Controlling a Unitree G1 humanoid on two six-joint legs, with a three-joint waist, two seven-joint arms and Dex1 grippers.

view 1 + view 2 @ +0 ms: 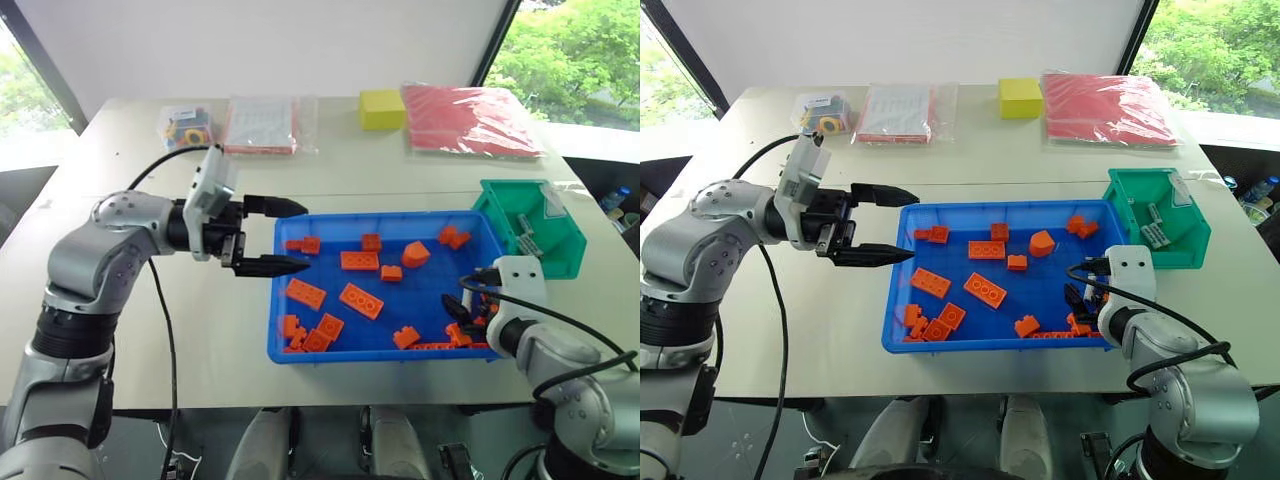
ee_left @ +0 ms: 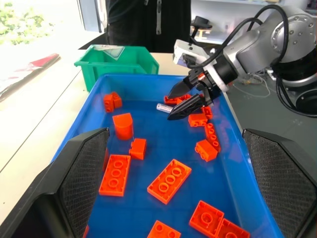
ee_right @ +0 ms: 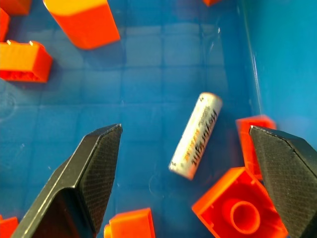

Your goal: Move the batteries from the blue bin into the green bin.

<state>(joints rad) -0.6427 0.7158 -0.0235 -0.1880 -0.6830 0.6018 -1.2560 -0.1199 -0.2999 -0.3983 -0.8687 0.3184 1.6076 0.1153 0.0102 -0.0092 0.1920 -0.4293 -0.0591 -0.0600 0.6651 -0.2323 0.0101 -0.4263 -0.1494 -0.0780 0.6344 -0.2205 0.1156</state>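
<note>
Jaws of the right gripper (image 3: 185,193) are being held wide apart, with nothing gripped between them. One battery (image 3: 195,135) is lying flat on the tray floor in the gap ahead of the two black fingers (image 3: 84,178), untouched, with an orange brick (image 3: 237,208) just beside its near end. In the left wrist view the same battery (image 2: 163,107) is being shown as a pale cylinder directly under the tips of the right gripper (image 2: 185,101), close to the tray's right wall.

Jaws of the left gripper (image 1: 280,236) are likewise being held open and empty; it is hovering over the left rim of the blue bin (image 1: 380,352), pointing across it, clear of the contents.

Orange bricks (image 1: 360,300) are lying scattered over the floor of the blue bin, singly and in small clusters. The green bin (image 1: 500,215) is standing just beside the blue bin's far right corner. Several slim grey cylinders (image 1: 1153,232) are lying inside it and are being read as batteries already delivered.

Progress is being judged as well advanced: part of the load is in the green bin, and one battery is seen remaining in the blue bin. Further batteries hidden among the bricks cannot be excluded. Remaining work is being judged as closing on the battery, lifting it and releasing it over the green bin.
</note>
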